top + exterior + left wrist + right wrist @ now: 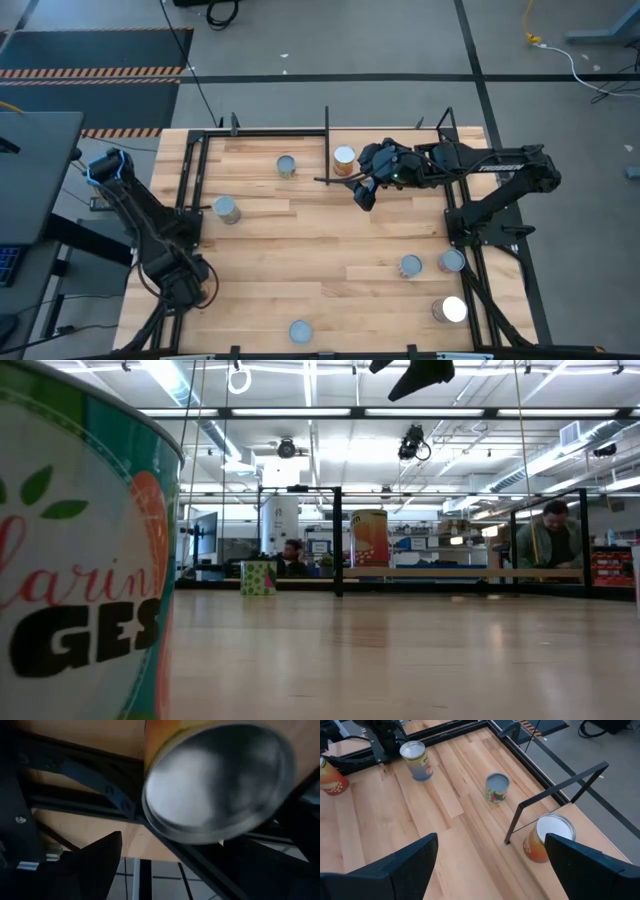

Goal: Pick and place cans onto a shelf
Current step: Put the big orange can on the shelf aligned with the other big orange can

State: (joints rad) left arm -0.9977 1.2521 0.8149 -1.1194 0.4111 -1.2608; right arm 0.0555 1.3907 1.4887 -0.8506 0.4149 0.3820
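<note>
The shelf (pixel 327 133) is a black frame along the table's far edge; it also shows in the low view (pixel 460 572). An orange can (pixel 344 160) stands on its base there, by a thin post (pixel 555 795). My right gripper (pixel 364 190) hangs open and empty just near of that can, well above the table (pixel 490 865). My left gripper (pixel 188 282) is at the near left corner, open. An orange-sided can with a silvery top (pixel 220 780) stands close beyond its fingers, and I see no touch. That can also shows in the right wrist view (pixel 330 777).
Loose cans stand on the table: a blue-grey one (pixel 286 166) at the far middle, one at the left (pixel 227 210), three at the near right (pixel 410 266) (pixel 452 261) (pixel 452 310) and one at the near edge (pixel 300 331), which fills the low view's left (pixel 80 560). People sit in the room behind.
</note>
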